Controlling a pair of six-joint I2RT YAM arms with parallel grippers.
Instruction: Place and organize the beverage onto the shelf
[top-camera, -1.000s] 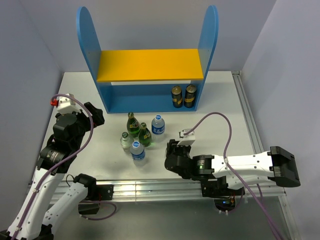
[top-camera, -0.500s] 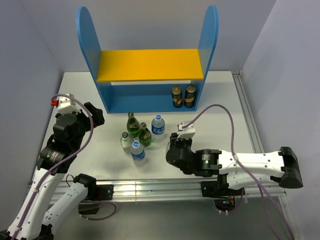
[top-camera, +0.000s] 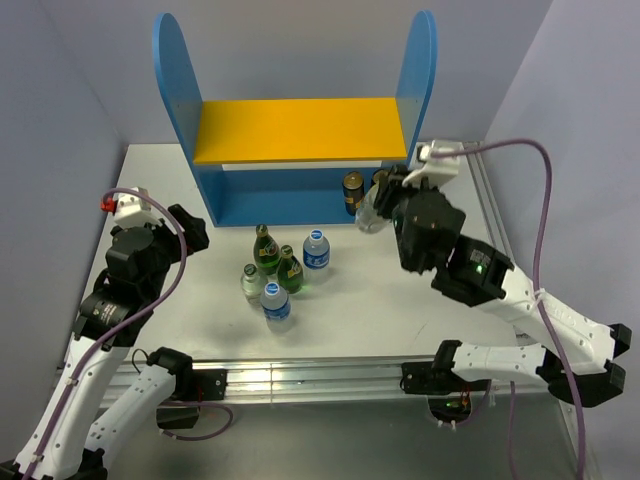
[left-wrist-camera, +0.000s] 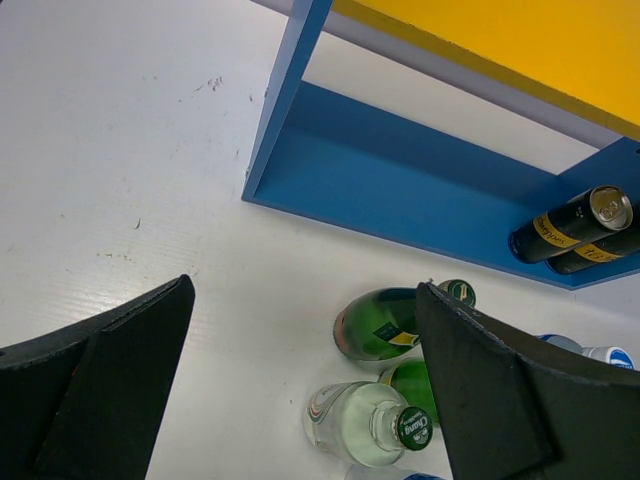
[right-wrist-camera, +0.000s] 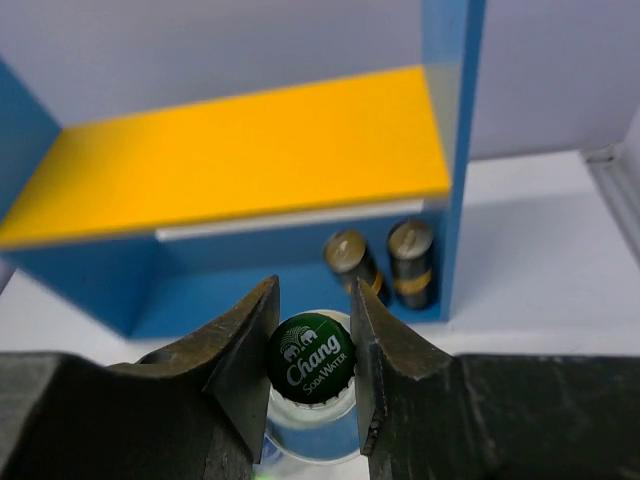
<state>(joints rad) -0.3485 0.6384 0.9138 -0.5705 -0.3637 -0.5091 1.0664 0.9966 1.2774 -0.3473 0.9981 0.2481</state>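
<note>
- Top external view: the right end effector (top-camera: 383, 200) is clamped on the neck of a clear glass bottle (top-camera: 367, 217). The bottle hangs just below and ahead of it, at the front right opening of the shelf (top-camera: 300, 130). Of the dark cans (top-camera: 352, 190) on the lower level, only one shows clear of the arm, just beyond the bottle. We judge the step in hand to be setting this bottle on the yellow board.
- Same view: the left end effector (top-camera: 190, 228) stands wide and empty. The five other bottles (top-camera: 264, 250) cluster on the desk (top-camera: 360, 300), near it to its right and apart from it.
- Left wrist view: the fingers (left-wrist-camera: 110, 360) are spread wide with nothing between them. A green bottle (left-wrist-camera: 380, 325) stands ahead and to the right. We leave this arm parked.
- Right wrist view: both fingers grip the green cap (right-wrist-camera: 311, 360). The dark cans stand ahead and slightly right, under the yellow board (right-wrist-camera: 230, 150), and free floor lies ahead and left.
- We steer left of the cans, hold the bottle upright, and lift the end effector over the board.
- We lower until the base rests before opening. The grip is on the cap alone, so we move slowly against swing.
</note>
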